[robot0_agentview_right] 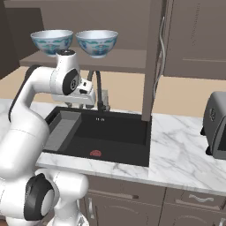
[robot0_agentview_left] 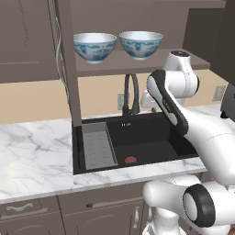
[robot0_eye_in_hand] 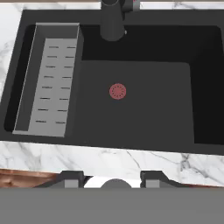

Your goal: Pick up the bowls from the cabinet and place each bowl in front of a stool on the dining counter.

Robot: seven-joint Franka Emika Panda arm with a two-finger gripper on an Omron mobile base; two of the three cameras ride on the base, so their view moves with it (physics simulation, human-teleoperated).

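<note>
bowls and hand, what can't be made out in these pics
- Bowls: insides partly hidden in both base views; the cameras look only slightly down at them.
- Hand: fingertips cut by the hand view's bottom edge; partly hidden behind the arm in the left base view.
- Toaster: cut by the right base view's edge.

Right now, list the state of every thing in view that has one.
Cabinet: open, shelf exposed.
Left bowl: upright on the shelf, untouched.
Right bowl: upright on the shelf beside it, untouched.
Gripper: open, holding nothing, pointing down over the sink.
Faucet: no water running.
</note>
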